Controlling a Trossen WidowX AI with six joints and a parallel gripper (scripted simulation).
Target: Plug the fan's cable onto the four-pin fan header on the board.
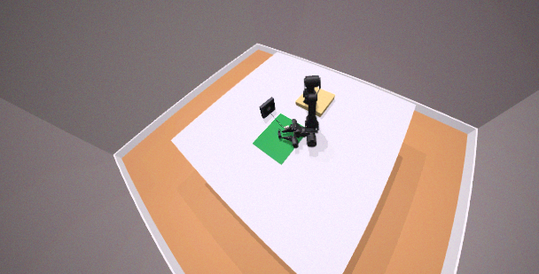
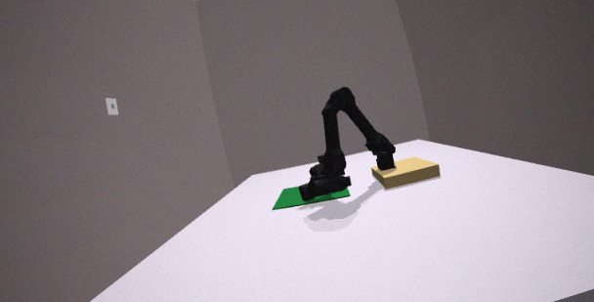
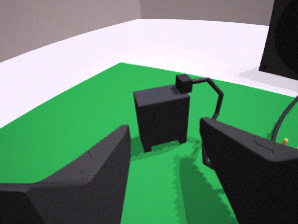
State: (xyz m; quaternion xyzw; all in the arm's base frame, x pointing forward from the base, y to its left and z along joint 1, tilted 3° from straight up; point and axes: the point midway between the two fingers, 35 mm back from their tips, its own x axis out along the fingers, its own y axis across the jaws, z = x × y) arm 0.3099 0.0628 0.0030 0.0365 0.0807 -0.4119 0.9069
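Note:
The green board (image 1: 270, 146) (image 2: 287, 198) (image 3: 67, 143) lies flat on the white mat. The dark plug (image 3: 161, 117) stands upright on the board, and its thin cable (image 3: 214, 90) arcs off to the right. The black fan (image 1: 267, 107) (image 3: 286, 30) stands upright just beyond the board's far edge. My gripper (image 1: 284, 136) (image 2: 313, 192) (image 3: 164, 128) is low over the board and open. Its two fingers flank the plug, with green board showing in the gap on each side. In the top and exterior views the plug is too small to make out.
The arm's base sits on a tan block (image 1: 320, 99) (image 2: 410, 170) behind the board. The white mat (image 1: 310, 201) covers an orange table (image 1: 177, 201) with a raised grey rim. Grey walls surround the scene.

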